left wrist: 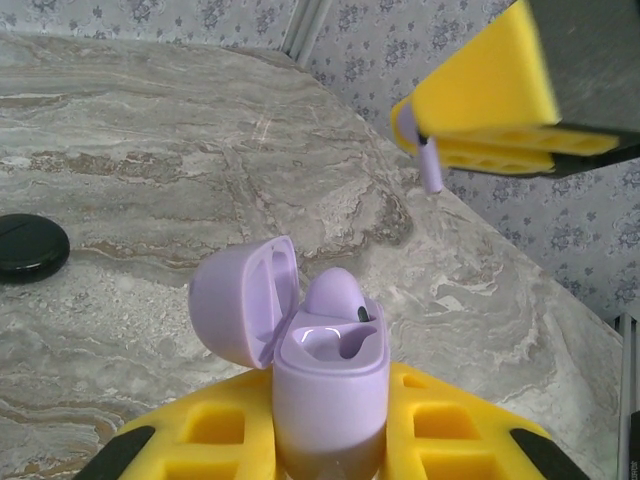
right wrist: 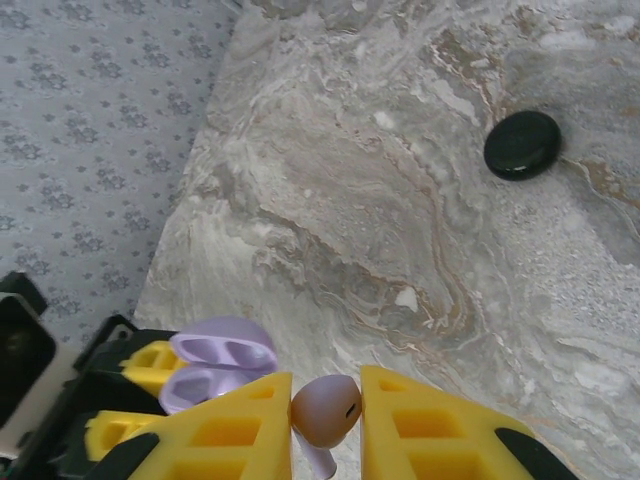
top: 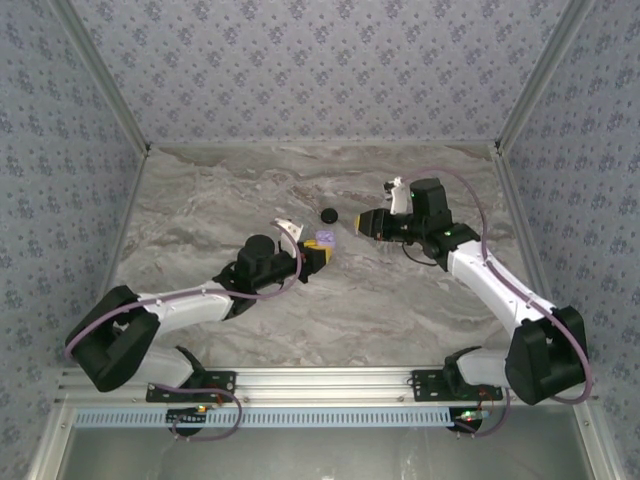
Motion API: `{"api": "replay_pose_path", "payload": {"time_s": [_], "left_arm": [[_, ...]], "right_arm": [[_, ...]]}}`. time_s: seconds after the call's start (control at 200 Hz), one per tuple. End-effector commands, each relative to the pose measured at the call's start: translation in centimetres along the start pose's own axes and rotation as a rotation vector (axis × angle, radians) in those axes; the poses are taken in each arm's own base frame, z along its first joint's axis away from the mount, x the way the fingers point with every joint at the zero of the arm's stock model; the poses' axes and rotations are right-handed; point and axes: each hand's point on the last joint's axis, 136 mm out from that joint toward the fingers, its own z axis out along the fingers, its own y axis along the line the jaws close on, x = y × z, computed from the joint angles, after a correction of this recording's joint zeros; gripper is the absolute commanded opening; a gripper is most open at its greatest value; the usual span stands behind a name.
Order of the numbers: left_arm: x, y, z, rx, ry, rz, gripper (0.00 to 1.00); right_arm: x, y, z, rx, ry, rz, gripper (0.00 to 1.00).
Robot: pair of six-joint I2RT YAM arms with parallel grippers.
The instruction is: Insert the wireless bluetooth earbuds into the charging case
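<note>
My left arm [top: 190, 305] reaches low toward the centre, left gripper [top: 322, 256] clamped around the charging case [left wrist: 330, 385]. My right arm [top: 490, 285] stretches in from the right, right gripper [top: 366, 222] facing it, pinching a lilac earbud [right wrist: 323, 408].

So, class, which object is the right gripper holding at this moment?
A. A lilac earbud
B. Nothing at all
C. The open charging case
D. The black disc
A: in the right wrist view the right gripper pinches a lilac earbud between its yellow pads, while the open charging case sits in the left gripper.
</note>
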Motion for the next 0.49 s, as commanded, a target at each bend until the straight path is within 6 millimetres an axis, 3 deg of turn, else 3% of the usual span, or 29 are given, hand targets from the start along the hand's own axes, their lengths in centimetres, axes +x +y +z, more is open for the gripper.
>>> {"api": "replay_pose_path", "payload": {"time_s": [0.0, 0.49], "left_arm": [[-1.9, -1.7, 0.5, 0.066, -0.051, 0.000, 0.20], [-5.5, -4.6, 0.2, 0.167, -0.205, 0.025, 0.20]], "right_arm": [[-1.3, 3.3, -1.2, -0.069, -0.031, -0.056, 0.21], [-1.9, 8.4, -1.3, -0.167, -0.052, -0.131, 0.21]]}}
